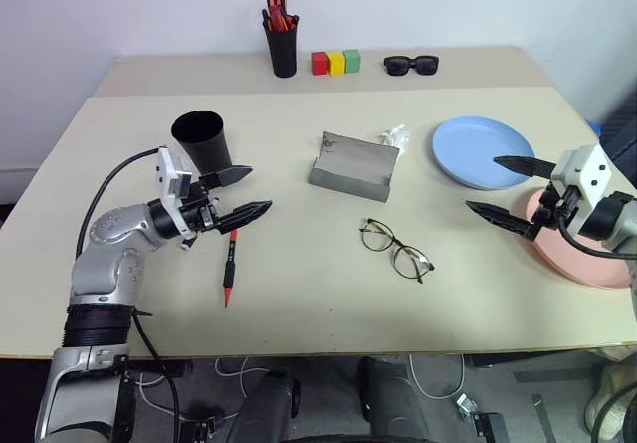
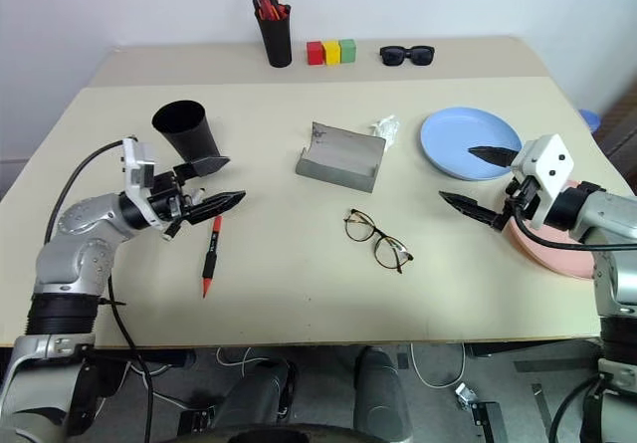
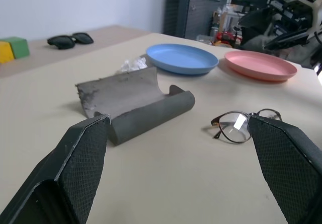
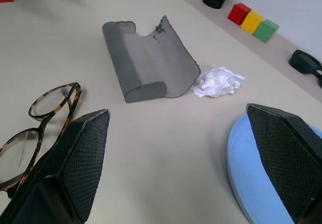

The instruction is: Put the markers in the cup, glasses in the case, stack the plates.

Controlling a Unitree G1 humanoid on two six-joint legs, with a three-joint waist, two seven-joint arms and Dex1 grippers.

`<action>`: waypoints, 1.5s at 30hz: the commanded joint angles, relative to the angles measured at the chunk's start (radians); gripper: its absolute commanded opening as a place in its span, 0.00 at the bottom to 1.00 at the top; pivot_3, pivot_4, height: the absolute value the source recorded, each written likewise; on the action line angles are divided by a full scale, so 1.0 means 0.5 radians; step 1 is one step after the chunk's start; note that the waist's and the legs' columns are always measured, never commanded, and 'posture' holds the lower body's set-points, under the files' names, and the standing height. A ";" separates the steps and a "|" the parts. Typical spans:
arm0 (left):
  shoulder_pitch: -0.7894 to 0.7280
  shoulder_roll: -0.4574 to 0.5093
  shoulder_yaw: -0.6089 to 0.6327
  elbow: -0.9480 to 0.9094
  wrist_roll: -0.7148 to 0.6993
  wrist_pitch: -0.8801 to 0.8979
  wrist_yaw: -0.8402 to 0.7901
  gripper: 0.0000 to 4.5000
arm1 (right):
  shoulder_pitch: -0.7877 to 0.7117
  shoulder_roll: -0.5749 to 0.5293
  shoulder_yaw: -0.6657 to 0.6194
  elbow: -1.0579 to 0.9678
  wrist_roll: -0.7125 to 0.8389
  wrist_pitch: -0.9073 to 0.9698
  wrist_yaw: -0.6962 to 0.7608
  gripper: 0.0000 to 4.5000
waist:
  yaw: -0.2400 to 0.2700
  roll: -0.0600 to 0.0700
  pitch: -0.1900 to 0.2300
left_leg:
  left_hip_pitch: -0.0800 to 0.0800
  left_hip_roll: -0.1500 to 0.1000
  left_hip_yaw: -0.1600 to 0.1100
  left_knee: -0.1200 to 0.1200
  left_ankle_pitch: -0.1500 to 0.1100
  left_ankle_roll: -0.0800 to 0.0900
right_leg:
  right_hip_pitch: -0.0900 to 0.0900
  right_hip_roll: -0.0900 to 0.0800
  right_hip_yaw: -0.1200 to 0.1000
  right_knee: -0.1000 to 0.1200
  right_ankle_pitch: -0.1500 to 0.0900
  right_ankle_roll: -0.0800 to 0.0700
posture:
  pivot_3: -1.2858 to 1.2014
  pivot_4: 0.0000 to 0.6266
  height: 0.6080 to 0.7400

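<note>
One marker [image 1: 230, 267] lies flat on the table [image 1: 299, 304], red tip toward the near edge, its upper end just beneath the left gripper [image 1: 235, 193], whose two fingers are spread wide and hold nothing. The cup [image 1: 203, 141] stands upright just behind that gripper, mouth open. The step in hand looks like the marker pick: the gripper points nearly level, so the robot would do well to tilt it down over the barrel's middle, set the fingers across the barrel rather than along it, and close only once both straddle it. The cup is close enough that a careless lift could knock it over, so the marker should rise well clear of the rim before going in.

Further out, the glasses [image 1: 396, 249] lie folded near the table's middle, apart from the case [image 1: 352, 165], which lies open with a crumpled white paper [image 1: 397, 136] just beside it. The blue plate [image 1: 468, 142] and pink plate [image 1: 587, 264] sit side by side, not yet stacked. The right gripper [image 1: 510, 190], fingers likewise spread and empty, hovers between them, over the pink plate's inner edge
</note>
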 commanded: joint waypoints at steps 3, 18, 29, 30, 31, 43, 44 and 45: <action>-0.038 0.007 0.008 0.064 0.030 -0.074 -0.049 1.00 | 0.057 -0.005 -0.099 -0.155 0.036 0.006 -0.077 0.99 | 0.002 0.000 0.000 | 0.000 0.000 0.001 0.000 0.000 0.000 | 0.000 0.000 0.001 0.000 0.000 0.000 | 0.52 0.24 1.00; 0.044 0.400 0.317 0.093 -0.067 0.065 -0.103 1.00 | -0.047 0.276 0.197 -0.278 0.024 -0.072 -0.155 0.99 | -0.006 0.000 0.000 | 0.001 0.001 0.002 -0.001 0.000 0.000 | -0.002 0.002 0.003 0.000 0.000 0.000 | 0.52 0.24 1.00; 0.242 0.595 0.537 -0.008 -0.094 0.293 0.058 1.00 | -0.032 0.379 0.450 -0.798 0.661 0.677 -0.069 0.99 | 0.000 -0.001 0.000 | 0.000 0.003 0.001 -0.001 -0.001 0.001 | -0.002 0.002 0.004 0.000 0.000 0.000 | 0.52 0.24 1.00; 0.275 0.603 0.541 -0.020 -0.079 0.295 0.073 1.00 | -0.031 0.399 0.478 -0.802 0.601 0.639 -0.091 0.99 | -0.001 -0.001 0.000 | 0.000 0.003 0.001 -0.001 -0.001 0.001 | -0.003 0.002 0.004 0.000 0.000 0.000 | 0.52 0.24 1.00; 0.322 0.618 0.521 -0.040 -0.056 0.346 0.105 1.00 | -0.019 0.421 0.499 -0.795 0.513 0.552 -0.104 0.99 | -0.002 -0.001 0.000 | 0.000 0.003 0.001 -0.001 -0.001 0.001 | -0.004 0.002 0.004 0.000 0.000 0.000 | 0.52 0.24 1.00; 0.208 0.646 0.330 -0.028 0.036 1.079 0.539 1.00 | -0.027 0.507 0.606 -0.778 0.519 0.707 -0.159 0.99 | 0.000 -0.003 0.000 | -0.001 0.003 0.003 -0.001 -0.001 0.001 | -0.004 0.004 0.004 0.001 0.000 0.001 | 0.52 0.24 1.00; 0.202 0.671 0.312 -0.058 0.039 1.179 0.566 1.00 | -0.024 0.515 0.609 -0.791 0.518 0.711 -0.169 0.99 | -0.003 -0.003 0.000 | -0.001 0.003 0.003 -0.001 -0.001 0.001 | -0.005 0.004 0.004 0.001 0.000 0.001 | 0.52 0.24 1.00; 0.203 0.689 0.290 -0.099 0.051 1.247 0.591 1.00 | -0.023 0.531 0.607 -0.800 0.513 0.707 -0.187 0.99 | -0.007 -0.003 0.000 | -0.001 0.003 0.003 -0.001 -0.001 0.001 | -0.005 0.004 0.004 0.002 0.000 0.001 | 0.52 0.24 1.00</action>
